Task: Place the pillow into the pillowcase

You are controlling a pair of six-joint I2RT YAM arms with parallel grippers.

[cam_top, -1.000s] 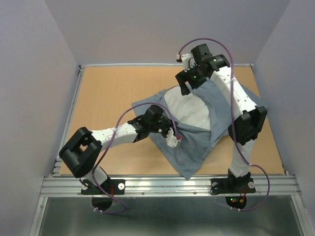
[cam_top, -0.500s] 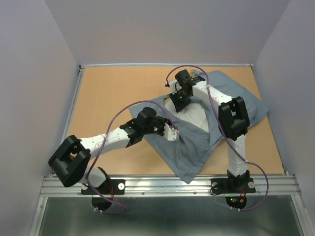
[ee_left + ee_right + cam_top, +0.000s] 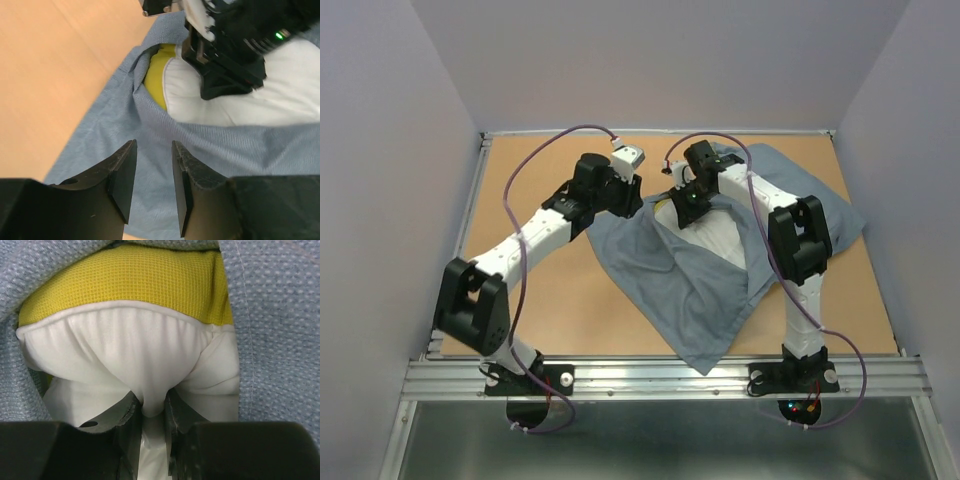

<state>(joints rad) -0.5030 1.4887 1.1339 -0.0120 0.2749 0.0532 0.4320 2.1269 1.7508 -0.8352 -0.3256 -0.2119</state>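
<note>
Swung away since a second ago: left arm (image 3: pixel 535 235), then stretched low over the near-left part of the pillowcase (image 3: pixel 670 290), now reaching to the far left, beside the cloth's far-left edge and lifted off it. Likewise dropped: right arm (image 3: pixel 800 240), then held up at the far edge, now bent down onto the pillow (image 3: pixel 715 235).

On the wooden table (image 3: pixel 540 300), from middle to right: pillowcase, grey-blue side up, lying rumpled, one corner pointing at the near edge, far-right part now puffed up. Inside its open mouth: pillow, mostly covered, with a white patch showing in the middle of the cloth, well right of the bare left half of the table.

Left gripper (image 3: pixel 153 150): clamped together a second ago, now partly parted, nothing between the jaws. Hangs above the grey-blue cloth just left of the mouth, facing the right gripper (image 3: pixel 150 410).

Right gripper: spread wide a second ago, now squeezed onto a pinched fold of the pillow's white fabric, close behind the pillow's far-left end.

Smallest: yellow band (image 3: pixel 130 280), lying across that far-left end of the pillow, tucked just under the pillowcase's rim, with grey-blue cloth wrapping it on both sides.
</note>
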